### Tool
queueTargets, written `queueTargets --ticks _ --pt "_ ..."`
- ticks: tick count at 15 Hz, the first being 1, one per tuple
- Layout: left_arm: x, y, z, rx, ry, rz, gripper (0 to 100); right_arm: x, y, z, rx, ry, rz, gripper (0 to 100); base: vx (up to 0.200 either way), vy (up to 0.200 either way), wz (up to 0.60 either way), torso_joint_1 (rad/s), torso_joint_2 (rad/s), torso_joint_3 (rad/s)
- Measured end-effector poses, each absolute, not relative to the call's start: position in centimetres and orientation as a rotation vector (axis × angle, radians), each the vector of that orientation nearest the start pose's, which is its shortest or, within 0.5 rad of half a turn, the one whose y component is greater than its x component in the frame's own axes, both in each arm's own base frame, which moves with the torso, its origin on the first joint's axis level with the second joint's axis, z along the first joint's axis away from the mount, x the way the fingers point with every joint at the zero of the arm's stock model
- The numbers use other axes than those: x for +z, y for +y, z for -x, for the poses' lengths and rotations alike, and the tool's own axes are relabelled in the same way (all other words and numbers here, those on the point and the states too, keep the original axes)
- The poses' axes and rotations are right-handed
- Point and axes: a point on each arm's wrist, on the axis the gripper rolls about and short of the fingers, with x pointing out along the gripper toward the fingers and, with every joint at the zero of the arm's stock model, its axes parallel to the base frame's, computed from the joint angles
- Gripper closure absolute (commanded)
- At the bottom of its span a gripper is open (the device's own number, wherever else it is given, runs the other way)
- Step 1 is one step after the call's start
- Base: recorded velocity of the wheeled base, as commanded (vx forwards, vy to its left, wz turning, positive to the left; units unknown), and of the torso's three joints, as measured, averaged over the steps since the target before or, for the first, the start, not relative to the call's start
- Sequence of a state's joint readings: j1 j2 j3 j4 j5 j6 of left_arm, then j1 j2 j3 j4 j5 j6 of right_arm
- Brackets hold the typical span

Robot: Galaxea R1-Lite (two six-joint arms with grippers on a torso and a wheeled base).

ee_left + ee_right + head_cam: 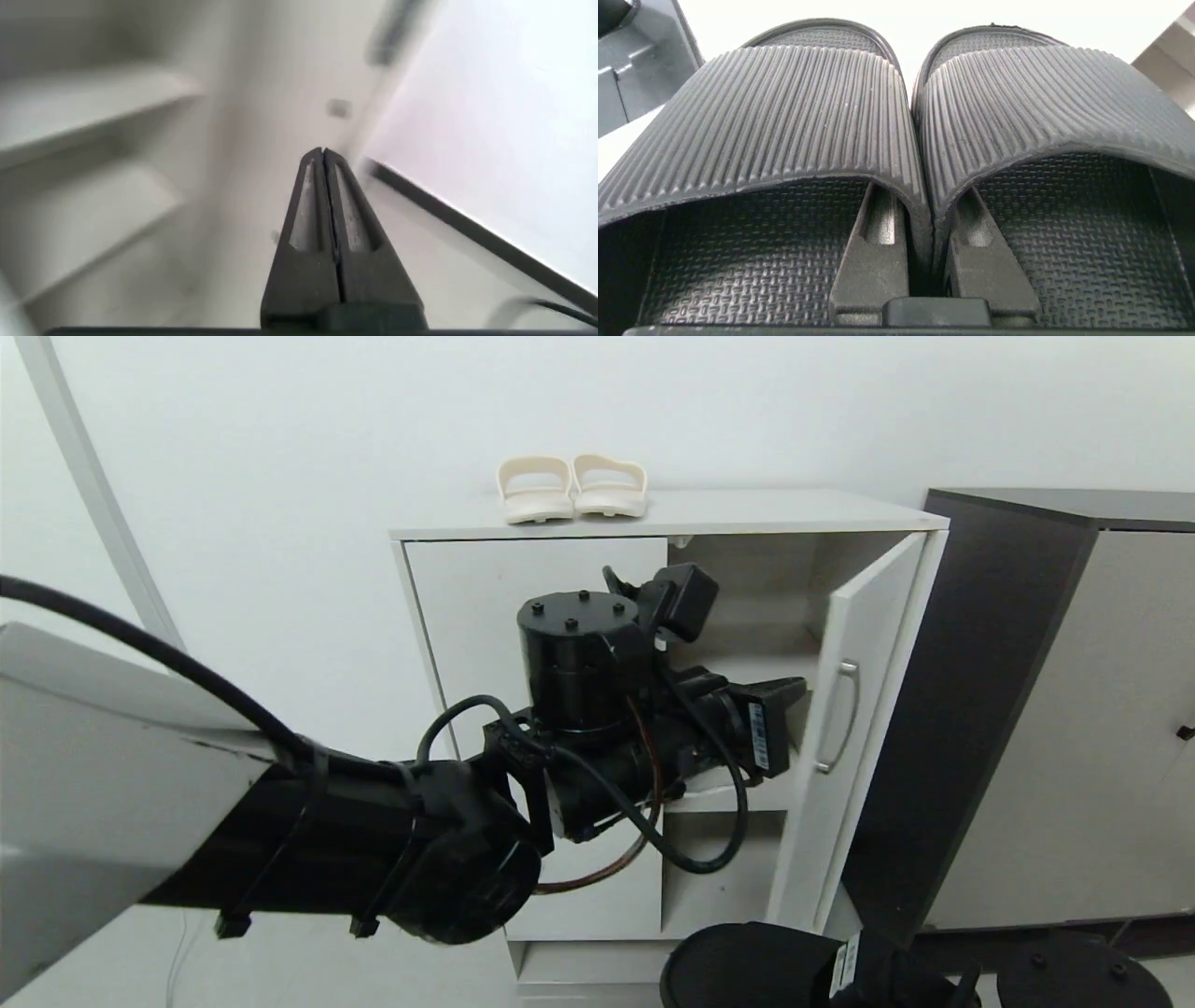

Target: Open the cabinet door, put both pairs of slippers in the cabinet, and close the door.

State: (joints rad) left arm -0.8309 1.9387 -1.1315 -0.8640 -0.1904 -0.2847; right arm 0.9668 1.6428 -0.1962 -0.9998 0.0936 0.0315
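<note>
The white cabinet [672, 513] has its right door [864, 644] swung open and its left door shut. A cream pair of slippers [571, 487] sits on top of it. My left gripper [792, 691] is in the open compartment, near the inside of the door. Its fingers [322, 215] are pressed together, shut on nothing. Low in front of the cabinet, my right gripper [892, 978] holds a black pair of slippers [747, 966]. In the right wrist view the black ribbed slippers [813, 121] lie side by side, and the right gripper [924, 252] is shut on their two touching inner walls.
A dark grey cabinet [1055, 709] stands close against the open door's right side. White shelves [93, 98] divide the open compartment. The door's metal handle [840, 717] faces outward. A white wall rises behind, with a grey strip [93, 485] at the left.
</note>
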Motion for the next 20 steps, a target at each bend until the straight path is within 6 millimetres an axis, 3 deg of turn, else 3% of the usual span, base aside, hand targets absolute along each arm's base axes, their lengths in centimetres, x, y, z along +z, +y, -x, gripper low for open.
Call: queueTargets --ticks 4,7,9,14,18,20 --pt "21.5 -28.5 -25.5 -1.019 0.074 0.304 100 9.2 17.4 -11.8 1.029 0.437 0.168 100 0.000 0.000 0.00 0.000 0.00 0.000" --pt "21.8 -26.3 -26.4 -0.934 0.061 0.295 100 9.4 17.5 -12.6 0.999 0.427 0.149 100 0.000 0.000 0.00 0.000 0.00 0.000" --pt "22.1 -24.5 -25.9 -0.867 0.053 0.280 100 9.5 17.6 -13.7 0.929 0.415 0.140 100 0.000 0.000 0.00 0.000 0.00 0.000" --pt "22.3 -16.2 -21.6 -0.616 0.036 0.219 100 11.5 18.9 -19.7 0.467 0.292 0.046 100 0.000 0.000 0.00 0.000 0.00 0.000" --pt "22.6 -9.2 -15.8 -0.347 0.001 0.099 100 11.7 19.8 -24.3 0.115 0.216 0.013 100 0.000 0.000 0.00 0.000 0.00 0.000" --pt "22.8 -5.4 -12.8 -0.190 0.012 0.071 100 11.0 20.0 -25.4 0.060 0.218 0.021 100 0.000 0.000 0.00 0.000 0.00 0.000"
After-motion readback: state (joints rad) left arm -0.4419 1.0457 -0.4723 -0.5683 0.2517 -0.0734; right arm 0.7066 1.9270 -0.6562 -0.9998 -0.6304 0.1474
